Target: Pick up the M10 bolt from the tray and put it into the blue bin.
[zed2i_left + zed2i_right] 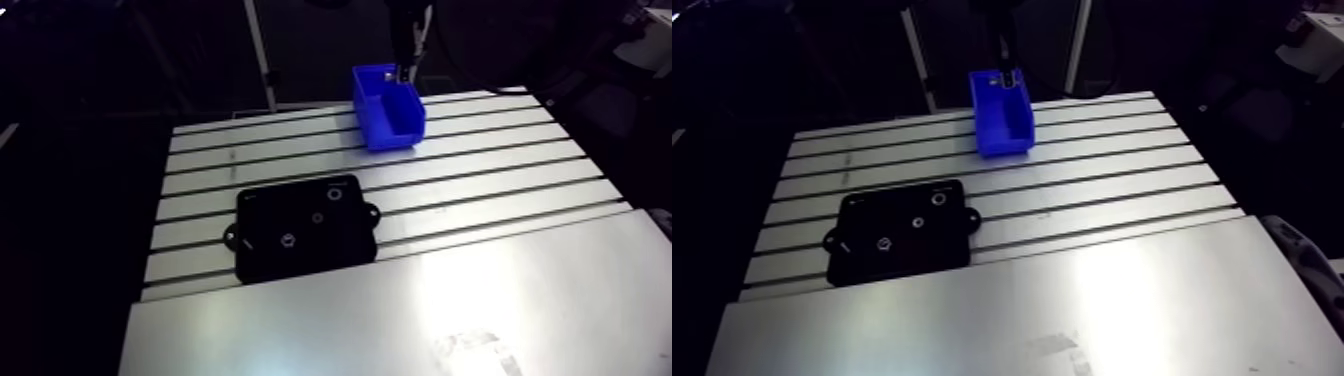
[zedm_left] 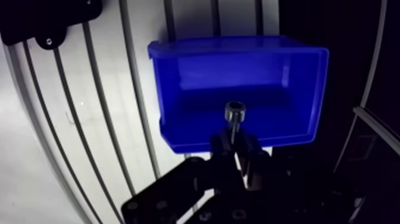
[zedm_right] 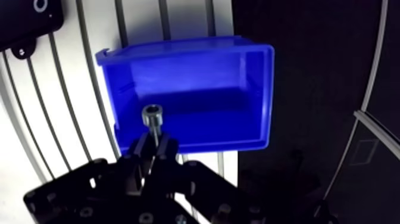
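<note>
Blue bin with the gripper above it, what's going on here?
The gripper is shut on the M10 bolt, its fingers pinching the shank, head end out over the open blue bin. It has not let go yet. The black tray sits apart on the slotted table.

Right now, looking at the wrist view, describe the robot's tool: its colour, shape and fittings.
The tool is matt black throughout. Two narrow, blocky fingers rise from jointed linkages dotted with small round screw heads. No markings are readable.
</note>
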### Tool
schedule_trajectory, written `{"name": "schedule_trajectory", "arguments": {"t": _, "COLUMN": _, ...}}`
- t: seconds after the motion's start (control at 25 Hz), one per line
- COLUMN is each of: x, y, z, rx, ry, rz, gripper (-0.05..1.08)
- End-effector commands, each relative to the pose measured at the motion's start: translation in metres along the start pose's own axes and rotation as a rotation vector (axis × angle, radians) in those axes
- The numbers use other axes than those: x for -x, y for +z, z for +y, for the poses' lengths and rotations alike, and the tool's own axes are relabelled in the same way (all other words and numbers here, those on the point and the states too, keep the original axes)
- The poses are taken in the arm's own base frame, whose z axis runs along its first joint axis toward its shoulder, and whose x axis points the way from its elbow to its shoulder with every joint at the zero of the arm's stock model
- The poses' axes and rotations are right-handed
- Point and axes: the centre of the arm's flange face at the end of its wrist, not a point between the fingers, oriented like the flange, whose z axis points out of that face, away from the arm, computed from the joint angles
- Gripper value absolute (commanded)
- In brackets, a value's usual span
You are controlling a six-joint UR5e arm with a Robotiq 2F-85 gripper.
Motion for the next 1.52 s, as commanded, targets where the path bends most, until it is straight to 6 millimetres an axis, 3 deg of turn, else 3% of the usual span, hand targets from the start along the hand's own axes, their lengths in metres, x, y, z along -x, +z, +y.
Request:
{"name": "schedule_trajectory", "arguments": {"t": 0.04, "x": 0.002, "y": 0.017, "z": 0.006, "rx": -0.007, "ry": 0.003, "rz": 0.002, "gripper": 1.03}}
{"name": "schedule_trajectory", "arguments": {"t": 0.64, "x": -0.009, "y": 0.076, "z": 0.016, "rx": -0.067, "ry": 0.022, "rz": 0.006, "gripper": 1.02}}
{"name": "schedule_trajectory", "arguments": {"t": 1.0, "x": -0.013, "y": 0.091, "z": 0.021, "rx": -0.077, "ry": 0.032, "rz": 0.007, "gripper": 1.0}}
{"name": "schedule_trajectory", "arguments": {"t": 1.04, "x": -0.014, "y": 0.093, "z": 0.02, "rx": -0.081, "ry": 0.03, "rz": 0.007, "gripper": 0.96}}
{"name": "schedule_trajectory", "arguments": {"t": 1.08, "x": -0.014, "y": 0.093, "z": 0.02, "rx": -0.081, "ry": 0.03, "rz": 0.007, "gripper": 0.85}}
{"name": "schedule_trajectory", "arguments": {"t": 1.16, "x": -0.015, "y": 0.093, "z": 0.02, "rx": -0.081, "ry": 0.029, "rz": 0.004, "gripper": 0.22}}
{"name": "schedule_trajectory", "arguments": {"t": 1.2, "x": -0.017, "y": 0.092, "z": 0.02, "rx": -0.081, "ry": 0.033, "rz": 0.004, "gripper": 0.01}}
{"name": "schedule_trajectory", "arguments": {"t": 1.4, "x": -0.015, "y": 0.08, "z": 0.023, "rx": -0.063, "ry": 0.036, "rz": 0.005, "gripper": 0.01}}
{"name": "schedule_trajectory", "arguments": {"t": 1.52, "x": -0.013, "y": 0.048, "z": 0.022, "rx": -0.033, "ry": 0.035, "rz": -0.005, "gripper": 0.01}}
